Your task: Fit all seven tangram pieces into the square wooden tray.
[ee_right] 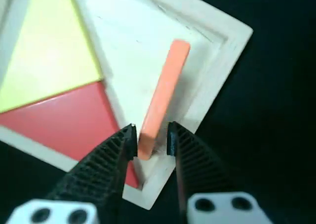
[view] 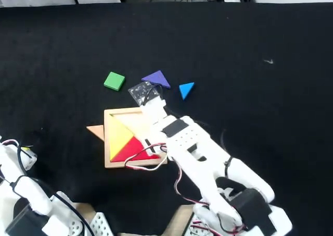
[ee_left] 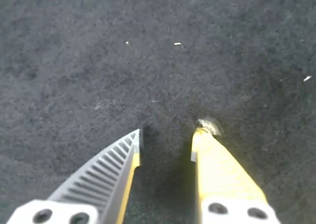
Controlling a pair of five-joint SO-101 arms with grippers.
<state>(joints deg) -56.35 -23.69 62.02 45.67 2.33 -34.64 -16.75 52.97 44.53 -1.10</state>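
1. The orange piece (ee_right: 163, 100) is up on its edge on the bare corner of the square wooden tray (ee_right: 231, 38), loose between the right gripper's parted fingers.
2. The yellow triangle (view: 118, 134) and red triangle (view: 132, 148) lie flat in the tray.
3. The green square (view: 114, 81), purple triangle (view: 156, 79) and blue triangle (view: 186, 89) sit just beyond the tray.
4. The left gripper (ee_left: 165, 140) is partly open with nothing in it, well away from the tray.

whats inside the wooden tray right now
A yellow triangle and a red triangle lie flat in the tray. An orange piece stands on edge on the bare wood beside them, loose between the right end effector's parted fingers.
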